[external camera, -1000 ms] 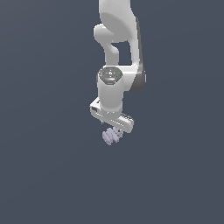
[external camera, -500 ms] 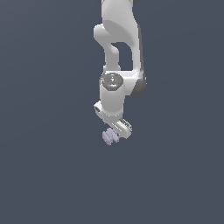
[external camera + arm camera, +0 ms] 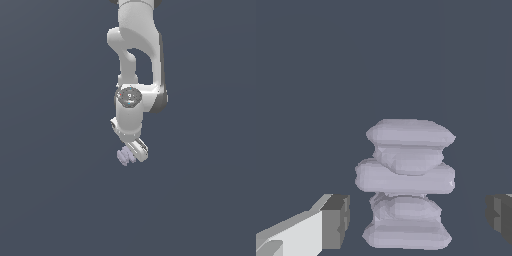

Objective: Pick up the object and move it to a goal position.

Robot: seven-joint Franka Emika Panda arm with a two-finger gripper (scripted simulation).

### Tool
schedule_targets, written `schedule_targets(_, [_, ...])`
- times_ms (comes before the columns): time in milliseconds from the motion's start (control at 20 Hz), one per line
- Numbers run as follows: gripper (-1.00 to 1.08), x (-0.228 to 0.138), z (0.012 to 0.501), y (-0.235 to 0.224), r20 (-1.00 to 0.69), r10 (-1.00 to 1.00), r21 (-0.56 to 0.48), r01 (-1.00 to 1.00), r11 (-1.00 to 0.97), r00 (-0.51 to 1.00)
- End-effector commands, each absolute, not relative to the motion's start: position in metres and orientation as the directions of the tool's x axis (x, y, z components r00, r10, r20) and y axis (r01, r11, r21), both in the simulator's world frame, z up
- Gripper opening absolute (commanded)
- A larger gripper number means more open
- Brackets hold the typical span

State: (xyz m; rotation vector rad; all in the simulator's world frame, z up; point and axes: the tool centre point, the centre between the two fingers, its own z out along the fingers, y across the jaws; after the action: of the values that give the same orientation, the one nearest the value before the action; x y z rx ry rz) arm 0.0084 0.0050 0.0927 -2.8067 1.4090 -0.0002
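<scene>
The object [image 3: 123, 156] is a small pale lavender-grey lump of stacked ribbed lobes, lying just below the white hand in the exterior view. In the wrist view the object [image 3: 406, 177] stands between the two dark fingertips. My gripper [image 3: 131, 155] is open around it. One fingertip [image 3: 336, 220] and the other fingertip [image 3: 500, 215] each stand a small gap away from the object's sides; neither touches it. The gap is wider on the second side.
The ground [image 3: 55, 200] is a plain dark grey-blue surface with nothing else on it in either view. The white arm [image 3: 135, 45] comes down from the top of the exterior view.
The wrist has come down and the hand has turned, so its fingers now straddle the object. The object has stayed about where it was.
</scene>
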Motion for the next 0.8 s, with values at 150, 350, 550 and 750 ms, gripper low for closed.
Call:
schedule_targets(150, [1.00,0.008,0.090,0.005,0.000,-0.821,0.000,-0.821,-0.572,0.572])
schedule_targets(350, [1.00,0.008,0.089,0.005,0.000,-0.818,0.000,-0.818,-0.575,0.575])
schedule_targets(550, [1.00,0.008,0.077,0.005,0.000,-0.819,0.000,-0.819,-0.574,0.574])
schedule_targets(750, [1.00,0.007,0.055,0.005,0.000,-0.820,0.000,-0.820,-0.572,0.572])
